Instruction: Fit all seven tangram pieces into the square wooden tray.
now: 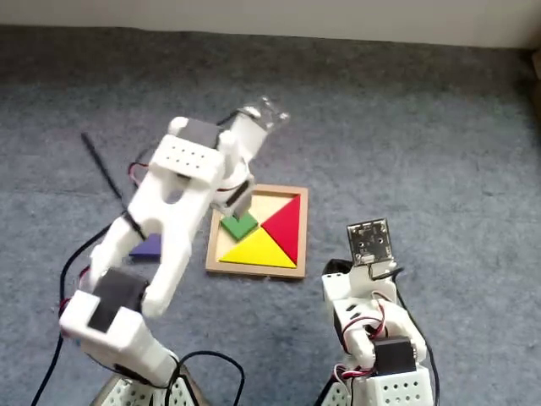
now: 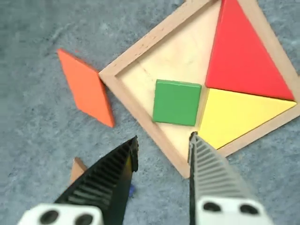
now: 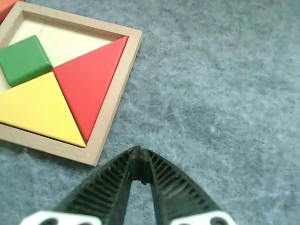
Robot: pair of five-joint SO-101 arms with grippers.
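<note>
The square wooden tray (image 1: 299,233) lies mid-table. It holds a red triangle (image 1: 286,227), a yellow triangle (image 1: 258,249) and a green square (image 1: 239,225); the rest of its floor is bare. My left gripper (image 2: 164,139) hovers open over the tray's rim (image 2: 123,93), close to the green square (image 2: 177,102), with nothing between its fingers. An orange parallelogram (image 2: 86,89) lies on the carpet just outside that rim. My right gripper (image 3: 140,154) is shut and empty, low over the carpet beside the tray's rim (image 3: 133,42) on the red triangle's (image 3: 91,79) side.
A purple piece (image 1: 148,245) lies on the carpet left of the tray, partly under the left arm. A brown piece (image 2: 77,169) and a sliver of blue (image 2: 132,190) show by the left fingers. A black cable (image 1: 101,169) crosses the carpet at left. Grey carpet stretches right of the tray.
</note>
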